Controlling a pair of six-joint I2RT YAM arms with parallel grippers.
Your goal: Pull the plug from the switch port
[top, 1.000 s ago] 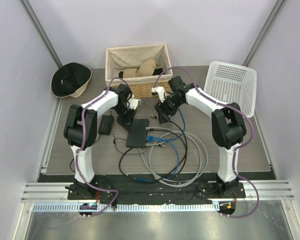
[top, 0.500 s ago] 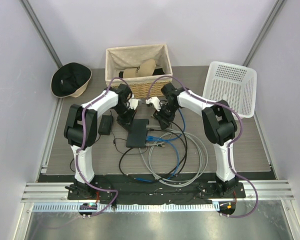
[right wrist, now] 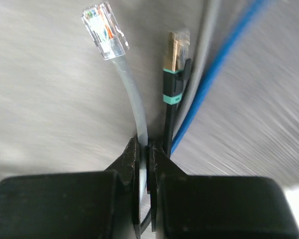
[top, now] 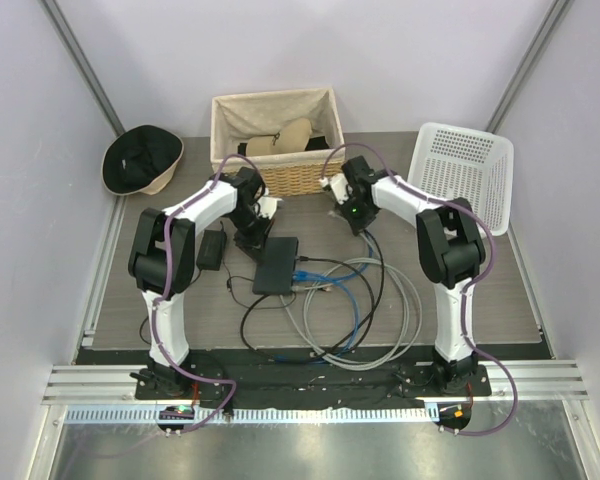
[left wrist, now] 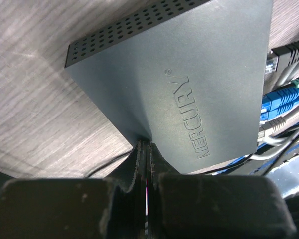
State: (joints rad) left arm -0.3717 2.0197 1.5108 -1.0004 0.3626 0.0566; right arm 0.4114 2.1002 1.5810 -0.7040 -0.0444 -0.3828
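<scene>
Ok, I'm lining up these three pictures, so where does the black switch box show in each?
Top external: the black switch box lies just left of centre.
Left wrist: it fills the upper middle.
Right wrist: not in it.
Shared landmark: the blue cable, at the right edge on the left wrist and upper right on the right wrist.

A flat black switch (top: 277, 266) lies mid-worktop (top: 480, 290), with blue plugs (top: 305, 279) at its right edge. A grey cable (top: 412, 310) and blue and black leads (top: 360, 300) loop toward the near side. The left arm (top: 200, 205) reaches the switch's far-left corner; the right arm (top: 405, 200) hangs near the wicker basket (top: 280, 180)
</scene>
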